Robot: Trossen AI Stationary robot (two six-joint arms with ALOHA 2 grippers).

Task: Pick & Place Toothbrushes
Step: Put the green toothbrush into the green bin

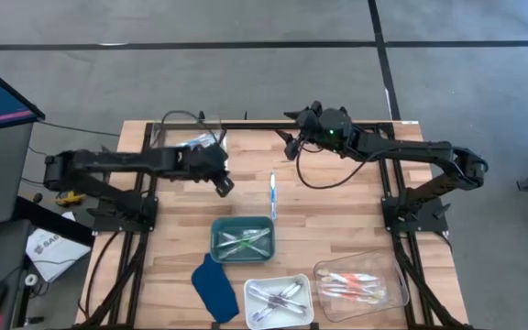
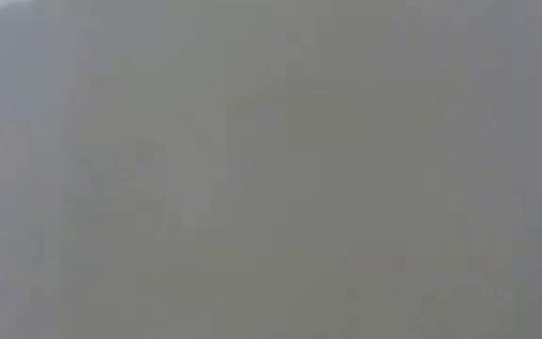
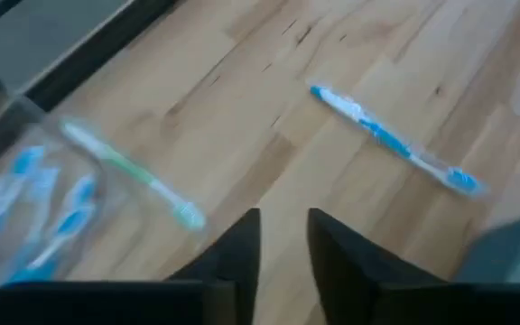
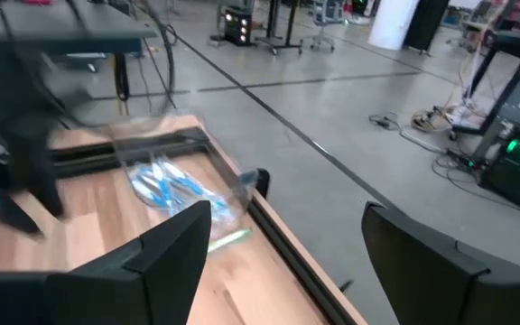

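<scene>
My left gripper (image 1: pixel 225 186) (image 3: pixel 284 244) hangs above the wood left of centre. It is open by a narrow gap, with nothing between its fingers. A blue toothbrush (image 1: pixel 272 194) (image 3: pixel 394 142) lies flat on the table to its right. A green toothbrush (image 3: pixel 135 173) (image 4: pixel 229 238) lies on the wood beside a clear container (image 1: pixel 191 137) (image 3: pixel 25 203) that holds blue toothbrushes. My right gripper (image 1: pixel 291 147) (image 4: pixel 287 257) waits wide open above the table's far middle, holding nothing. The low view shows only grey.
At the near side stand a green tray (image 1: pixel 242 238) with green toothbrushes, a white tray (image 1: pixel 280 301) with purple-grey ones and a clear tray (image 1: pixel 360 284) with pink-orange ones. A dark blue cloth-like piece (image 1: pixel 214 287) lies left of the white tray.
</scene>
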